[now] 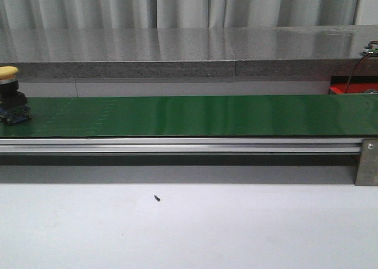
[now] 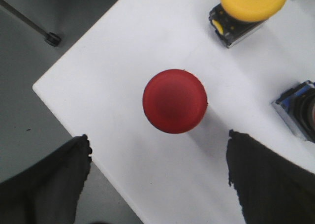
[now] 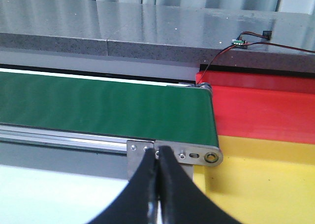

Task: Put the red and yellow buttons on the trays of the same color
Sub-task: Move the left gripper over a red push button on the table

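Note:
In the left wrist view a red button [image 2: 174,101] stands on a white surface [image 2: 123,61], just beyond my open left gripper [image 2: 158,157], whose dark fingers [image 2: 54,179] straddle the space in front of it. A yellow button [image 2: 248,7] and part of a third, black-and-blue button body [image 2: 299,111] sit farther on. Another yellow button [image 1: 12,94] rides the green conveyor belt [image 1: 195,115] at the far left of the front view. My right gripper [image 3: 157,157] is shut on nothing near the belt's end, beside the red tray [image 3: 266,111] and yellow tray [image 3: 261,184].
The conveyor's aluminium rail [image 1: 177,145] runs across the table, with a metal bracket [image 1: 366,162] at its right end. A grey stone ledge [image 1: 177,50] lies behind the belt. A small dark speck [image 1: 157,198] lies on the white tabletop.

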Tool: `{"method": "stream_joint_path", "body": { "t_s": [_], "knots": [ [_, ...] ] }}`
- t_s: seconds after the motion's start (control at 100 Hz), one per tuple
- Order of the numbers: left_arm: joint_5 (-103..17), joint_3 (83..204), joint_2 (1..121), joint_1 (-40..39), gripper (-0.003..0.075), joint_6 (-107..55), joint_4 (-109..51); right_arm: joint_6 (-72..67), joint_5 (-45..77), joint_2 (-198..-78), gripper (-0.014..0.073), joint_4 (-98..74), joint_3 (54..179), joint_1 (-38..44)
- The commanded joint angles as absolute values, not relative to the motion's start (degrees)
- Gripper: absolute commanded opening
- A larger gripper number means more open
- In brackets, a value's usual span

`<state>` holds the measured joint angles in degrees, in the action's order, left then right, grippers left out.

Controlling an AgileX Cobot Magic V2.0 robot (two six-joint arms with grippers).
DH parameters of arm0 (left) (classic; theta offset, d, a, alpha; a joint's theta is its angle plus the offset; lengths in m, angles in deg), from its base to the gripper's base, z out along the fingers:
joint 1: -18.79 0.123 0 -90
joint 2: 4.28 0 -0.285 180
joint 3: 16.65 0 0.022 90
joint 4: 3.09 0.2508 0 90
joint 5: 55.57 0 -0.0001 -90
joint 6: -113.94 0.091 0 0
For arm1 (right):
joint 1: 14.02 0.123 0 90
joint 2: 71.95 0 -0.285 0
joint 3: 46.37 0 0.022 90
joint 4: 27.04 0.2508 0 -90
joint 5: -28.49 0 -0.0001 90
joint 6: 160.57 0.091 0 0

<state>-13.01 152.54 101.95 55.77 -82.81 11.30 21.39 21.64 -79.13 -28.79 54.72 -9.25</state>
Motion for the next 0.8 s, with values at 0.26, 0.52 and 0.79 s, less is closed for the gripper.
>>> {"method": "stream_joint_path", "body": {
  "t_s": [0.26,0.52,0.79],
  "knots": [
    [-21.96,153.85,105.52,55.80,0.0558,-83.57,9.32,21.27,26.43,-78.12,-0.0067,-29.18,55.81,-9.19],
    [-26.06,153.85,105.94,55.80,0.0556,-83.57,9.10,21.27,26.43,-78.12,-0.0067,-29.18,55.81,-9.19],
    [-26.36,153.85,105.94,55.80,0.0528,-83.57,9.10,21.27,26.43,-78.12,-0.0067,-29.18,55.81,-9.19]
  ]
}}
